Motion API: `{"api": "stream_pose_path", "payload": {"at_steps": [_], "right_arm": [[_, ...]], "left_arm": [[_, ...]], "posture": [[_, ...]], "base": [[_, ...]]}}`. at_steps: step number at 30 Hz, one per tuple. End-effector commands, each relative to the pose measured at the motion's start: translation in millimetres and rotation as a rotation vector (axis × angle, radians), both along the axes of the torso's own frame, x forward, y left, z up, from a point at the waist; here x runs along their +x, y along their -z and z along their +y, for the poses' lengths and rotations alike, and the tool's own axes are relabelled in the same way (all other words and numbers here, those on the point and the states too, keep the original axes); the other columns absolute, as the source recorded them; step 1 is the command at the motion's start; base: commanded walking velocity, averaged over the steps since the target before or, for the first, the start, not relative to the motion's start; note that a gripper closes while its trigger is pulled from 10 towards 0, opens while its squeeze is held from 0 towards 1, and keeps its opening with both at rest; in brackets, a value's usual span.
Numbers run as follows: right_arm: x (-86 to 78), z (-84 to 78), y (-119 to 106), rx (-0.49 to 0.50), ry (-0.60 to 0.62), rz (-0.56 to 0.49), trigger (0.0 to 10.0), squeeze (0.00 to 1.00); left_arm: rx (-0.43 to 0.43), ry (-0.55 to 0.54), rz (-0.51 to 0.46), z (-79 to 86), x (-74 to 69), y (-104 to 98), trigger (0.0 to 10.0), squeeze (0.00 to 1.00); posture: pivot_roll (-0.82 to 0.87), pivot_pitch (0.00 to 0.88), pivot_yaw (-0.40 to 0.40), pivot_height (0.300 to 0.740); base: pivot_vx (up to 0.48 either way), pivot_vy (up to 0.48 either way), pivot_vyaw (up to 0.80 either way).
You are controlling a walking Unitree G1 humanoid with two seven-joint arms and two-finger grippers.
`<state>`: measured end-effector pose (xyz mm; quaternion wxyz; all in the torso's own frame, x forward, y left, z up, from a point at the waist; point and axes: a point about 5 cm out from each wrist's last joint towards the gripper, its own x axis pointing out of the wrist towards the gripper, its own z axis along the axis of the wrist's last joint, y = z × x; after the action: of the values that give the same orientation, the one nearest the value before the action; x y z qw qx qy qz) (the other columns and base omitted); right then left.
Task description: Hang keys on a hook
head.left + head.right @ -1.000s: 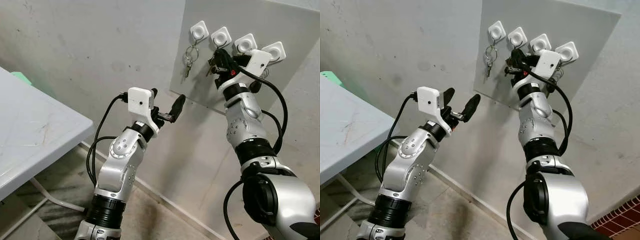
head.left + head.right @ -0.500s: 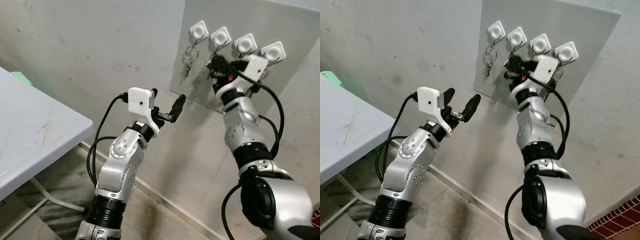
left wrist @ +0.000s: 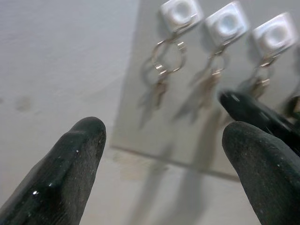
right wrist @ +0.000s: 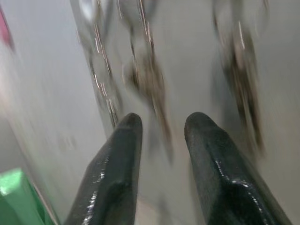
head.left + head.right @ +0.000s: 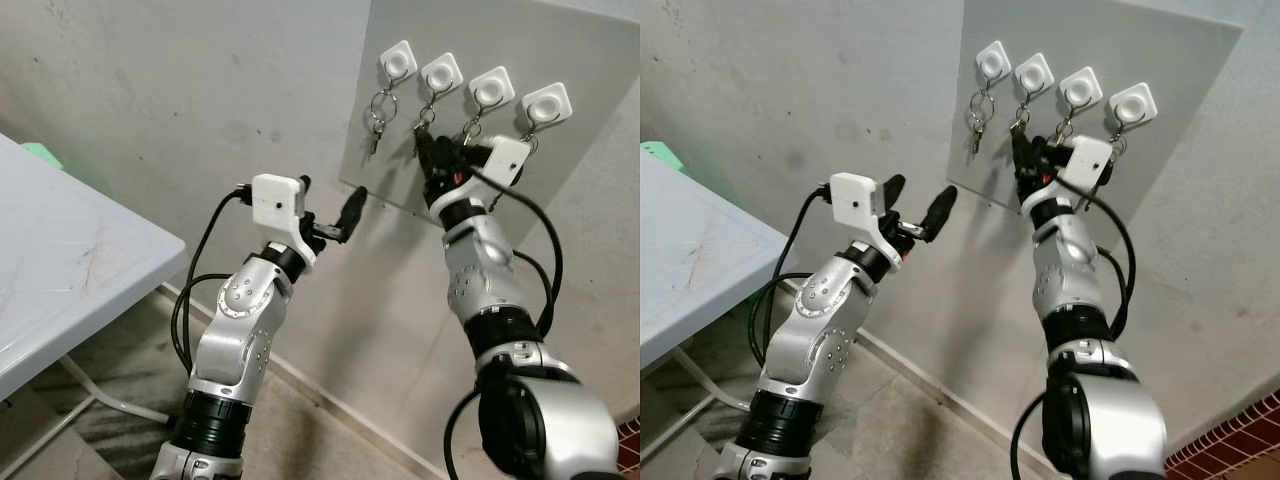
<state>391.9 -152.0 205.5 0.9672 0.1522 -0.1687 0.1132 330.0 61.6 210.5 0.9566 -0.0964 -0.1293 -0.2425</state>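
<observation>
Hanging from four white square hooks (image 5: 474,88) on a grey wall board (image 5: 560,40): four bunches of keys, one to a hook. Farthest to the robot's left, first key ring (image 5: 378,110) dangling from the first hook, well apart from either arm. Just below the second hook, second keys (image 5: 423,122) suspended on their ring, with the right claw (image 5: 433,158) raised close beneath them against the board, black fingers (image 4: 117,183) parted by a narrow gap and gripping nothing, blurred keys visible past the tips in the right wrist view. Third keys (image 5: 470,128) hanging beside the right wrist's white camera housing (image 5: 505,158); fourth keys (image 5: 528,140) partly hidden behind it. Lower and towards the robot's left, left claw (image 5: 335,215) held out in mid-air short of the board, fingers (image 3: 70,173) spread wide and empty, pointing at the row of hooks. At the robot's far left, corner of a pale grey surface (image 5: 70,270) with a green object (image 5: 42,155) behind its far edge. Below, concrete floor (image 5: 300,430) meeting the rough grey wall.
</observation>
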Motion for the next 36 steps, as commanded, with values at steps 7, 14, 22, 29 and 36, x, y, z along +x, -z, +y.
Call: {"api": "stream_pose_path", "payload": {"at_steps": [7, 14, 22, 29, 36], "right_arm": [[-23.5, -13.3, 45, -0.065, 0.053, 0.077, 10.0, 0.00], [-56.7, -30.5, 94, -0.123, 0.116, 0.193, 10.0, 0.00], [-88.1, -45.5, 140, -0.197, 0.165, 0.350, 10.0, 0.00], [-110.6, -49.7, 188, -0.323, 0.162, 0.561, 10.0, 0.00], [-133.3, -51.2, 223, -0.433, 0.136, 0.763, 10.0, 0.00]], "left_arm": [[0.017, -0.165, 0.164, 28.5, 5.4, 49, 10.0, 0.00], [0.020, -0.258, 0.265, 45.9, -0.1, 90, 10.0, 0.00], [0.075, -0.308, 0.306, 56.2, -8.1, 124, 10.0, 0.00], [0.185, -0.292, 0.429, 59.9, -20.7, 169, 10.0, 0.00], [0.278, -0.244, 0.630, 62.3, -44.1, 212, 10.0, 0.00]], "posture": [[0.02, 0.018, -0.065, 0.740], [0.02, 0.022, -0.053, 0.740], [0.01, 0.021, -0.042, 0.740], [0.01, 0.017, -0.031, 0.740], [0.00, 0.007, -0.022, 0.740]], "base": [[0.000, 0.000, 0.00], [0.000, 0.000, 0.00], [0.000, 0.000, 0.00], [0.000, 0.000, 0.00], [0.000, 0.000, 0.00]]}}
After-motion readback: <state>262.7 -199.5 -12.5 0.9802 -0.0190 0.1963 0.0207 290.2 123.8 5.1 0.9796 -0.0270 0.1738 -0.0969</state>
